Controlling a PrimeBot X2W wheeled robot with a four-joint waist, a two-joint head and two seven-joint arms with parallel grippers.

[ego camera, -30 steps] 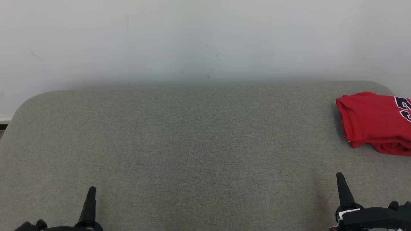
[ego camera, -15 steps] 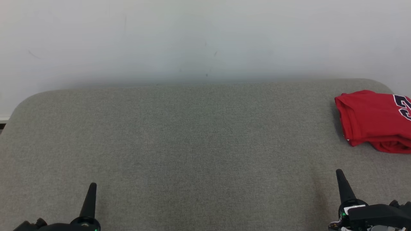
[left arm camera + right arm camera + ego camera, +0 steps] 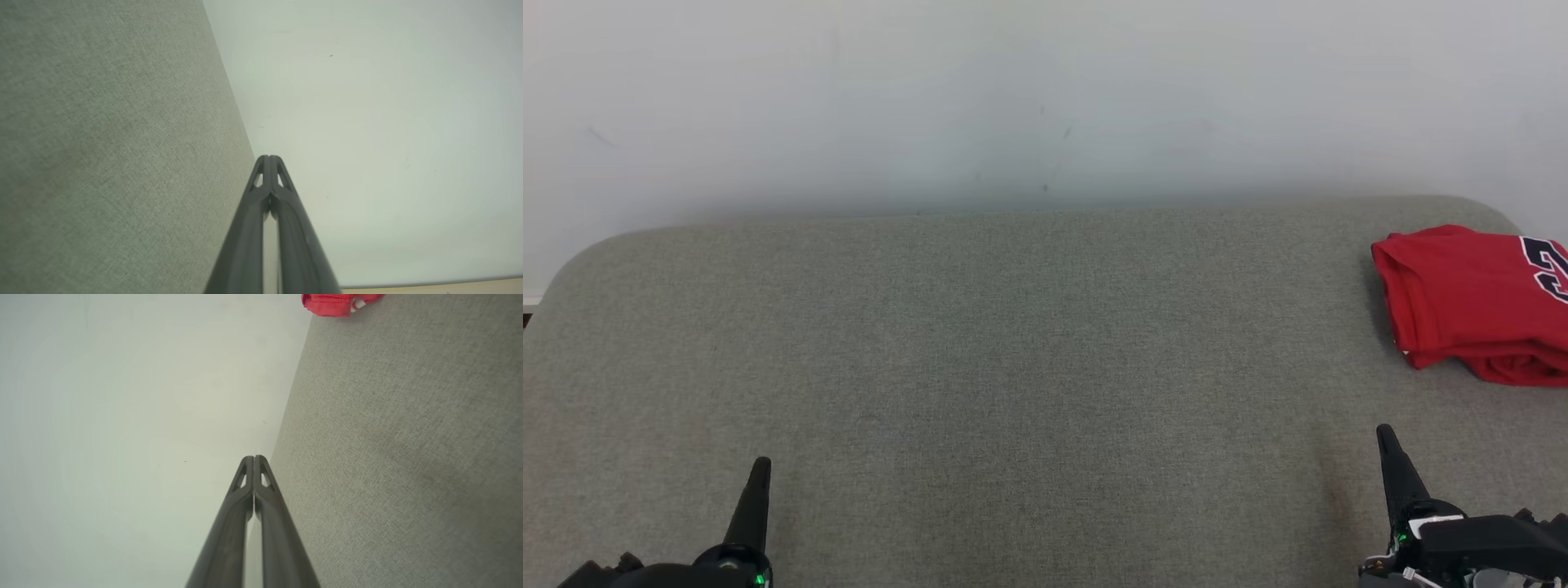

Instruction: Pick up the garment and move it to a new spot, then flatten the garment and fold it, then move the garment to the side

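Note:
The garment (image 3: 1470, 302) is a red shirt with a dark, white-edged number. It lies folded at the far right of the grey fabric surface (image 3: 1029, 343), partly cut off by the head view's right edge. A red corner of the garment (image 3: 331, 302) also peeks in at the top of the right wrist view. My left gripper (image 3: 760, 467) sits at the lower left, shut and empty, its fingertips (image 3: 268, 159) pressed together. My right gripper (image 3: 1385, 434) sits at the lower right, well in front of the garment, also shut and empty, with fingertips (image 3: 254, 459) touching.
A plain pale wall (image 3: 1045, 98) rises directly behind the grey surface. The surface has rounded far corners, and its left edge (image 3: 547, 294) drops off near a strip of floor.
The whole head view has shifted slightly, so the camera moved. Both grippers' tips stand a little higher in the picture. The garment lies where it was.

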